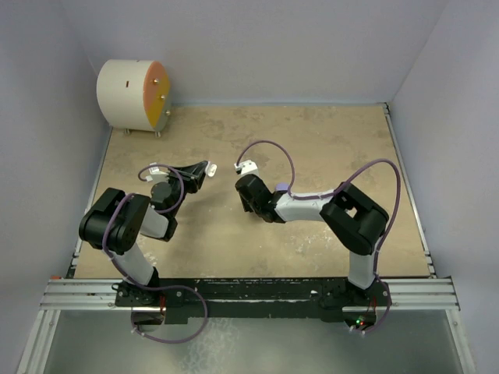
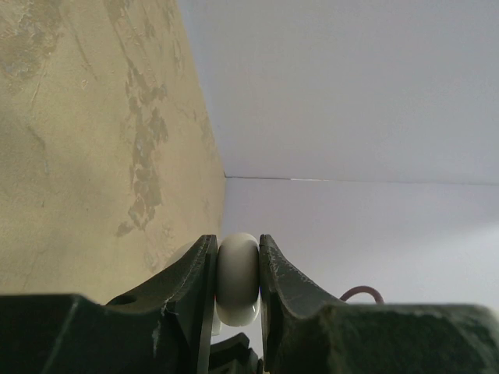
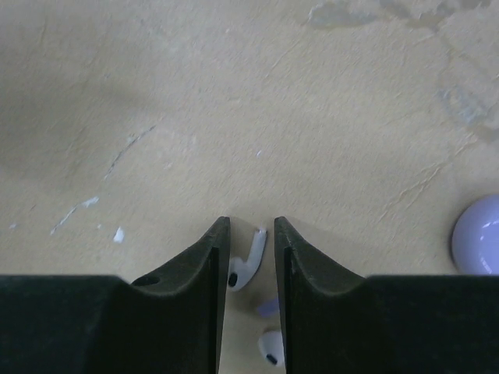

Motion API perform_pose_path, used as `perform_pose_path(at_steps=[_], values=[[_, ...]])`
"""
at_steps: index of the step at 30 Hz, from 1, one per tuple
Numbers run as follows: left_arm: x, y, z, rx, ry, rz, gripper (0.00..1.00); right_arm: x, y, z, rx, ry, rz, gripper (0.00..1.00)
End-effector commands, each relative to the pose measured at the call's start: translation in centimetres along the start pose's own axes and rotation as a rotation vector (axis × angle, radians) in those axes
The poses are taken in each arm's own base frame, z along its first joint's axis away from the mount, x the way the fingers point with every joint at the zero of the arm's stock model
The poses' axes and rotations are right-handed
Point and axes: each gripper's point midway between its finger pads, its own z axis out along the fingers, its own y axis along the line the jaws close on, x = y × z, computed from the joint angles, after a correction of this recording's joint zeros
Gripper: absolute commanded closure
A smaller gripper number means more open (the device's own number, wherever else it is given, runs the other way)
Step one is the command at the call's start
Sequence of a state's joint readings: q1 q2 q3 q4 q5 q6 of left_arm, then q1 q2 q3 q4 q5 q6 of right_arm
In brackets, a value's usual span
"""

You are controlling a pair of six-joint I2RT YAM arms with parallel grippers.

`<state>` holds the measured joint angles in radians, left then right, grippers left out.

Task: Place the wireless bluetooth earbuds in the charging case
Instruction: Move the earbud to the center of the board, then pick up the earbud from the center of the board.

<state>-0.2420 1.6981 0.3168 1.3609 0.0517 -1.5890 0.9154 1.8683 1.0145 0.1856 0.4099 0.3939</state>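
Inspector: Top view?
Operator: White drum (image 1: 129,95), orange-faced, far left on the mottled tan table (image 1: 312,140).
Inspector: Left wrist?
Operator: My left gripper (image 2: 236,238) is clamped on the smooth white case half (image 2: 238,282), edge-on, inside hidden.
Inspector: Right wrist?
Operator: My right gripper (image 3: 251,223) stands narrow around one glossy earbud (image 3: 249,261); contact I cannot tell. A second earbud (image 3: 270,347) lies nearer the wrist; a domed lilac object sits right.
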Motion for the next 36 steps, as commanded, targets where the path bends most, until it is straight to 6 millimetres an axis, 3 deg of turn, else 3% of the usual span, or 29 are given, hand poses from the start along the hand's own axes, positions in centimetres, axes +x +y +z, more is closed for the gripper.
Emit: perform_pose_path(at_steps=[1,8,13,17,19,27,36], values=[[-0.2,-2.1,0.2,0.084,0.005,-0.011,1.0,-1.3,-1.8,1.9,0.048,-0.013,-0.051,0.68],[-0.4,-2.3,-0.1,0.088,0.001,-0.01,1.0,-4.4,-3.0,4.0,0.076,-0.058,-0.054,0.68],[-0.7,-2.3,-0.3,0.082,-0.008,-0.005,1.0,-7.5,-2.9,2.3,0.062,-0.119,-0.046,0.6],[-0.7,-2.4,-0.4,0.085,-0.01,-0.004,1.0,-8.2,-2.8,0.7,0.038,-0.127,-0.041,0.43],[-0.7,-2.3,-0.5,0.084,-0.01,-0.004,1.0,-8.5,-2.9,-0.3,0.025,-0.136,-0.027,0.4],[-0.7,-2.5,-0.4,0.088,-0.009,-0.007,1.0,-6.8,-3.7,-4.3,-0.011,-0.103,-0.008,0.45],[-0.7,-2.4,-0.4,0.089,-0.009,-0.009,1.0,-1.9,-1.1,-6.7,-0.067,-0.009,-0.074,0.53]])
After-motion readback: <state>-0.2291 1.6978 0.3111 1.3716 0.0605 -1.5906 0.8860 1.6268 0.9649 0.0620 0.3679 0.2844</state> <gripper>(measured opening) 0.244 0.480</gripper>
